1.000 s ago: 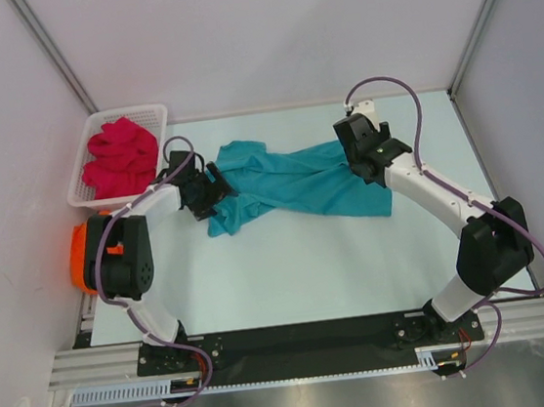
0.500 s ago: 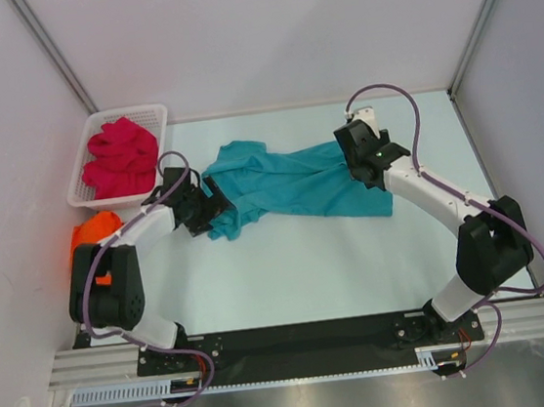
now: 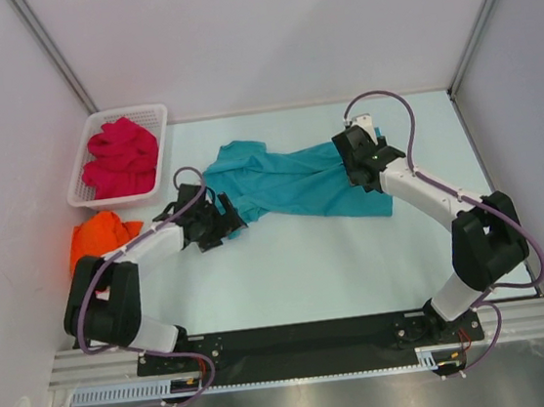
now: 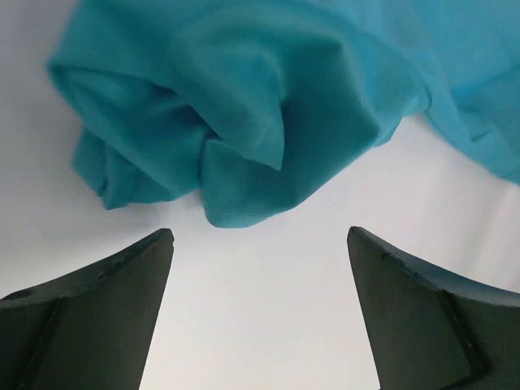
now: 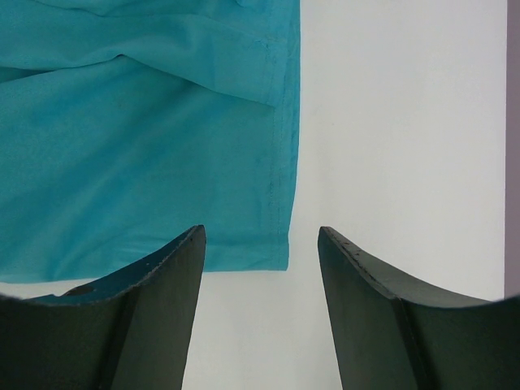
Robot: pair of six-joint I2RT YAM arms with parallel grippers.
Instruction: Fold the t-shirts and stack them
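A teal-blue t-shirt [image 3: 289,184] lies crumpled across the middle of the table. Its bunched left end [image 4: 244,122] sits just beyond my left gripper [image 4: 260,236], which is open over bare table with nothing between its fingers. In the top view the left gripper [image 3: 227,220] is at the shirt's near-left end. My right gripper [image 3: 349,158] is over the shirt's right part. It stands open, and the shirt's hemmed corner [image 5: 244,187] lies just past its fingertips [image 5: 260,233]. A crimson-pink t-shirt [image 3: 121,154] is heaped in the basket. An orange t-shirt [image 3: 98,233] lies at the table's left edge.
A white lattice basket [image 3: 129,111] stands at the back left corner. Grey walls close in the table [image 3: 308,258] on three sides. Both arm bases are bolted to the black rail along the near edge.
My left arm has lowered and drawn back toward the near side, off the shirt's left end, its jaws opening wider. The orange t-shirt shows more. The right gripper has lowered slightly.
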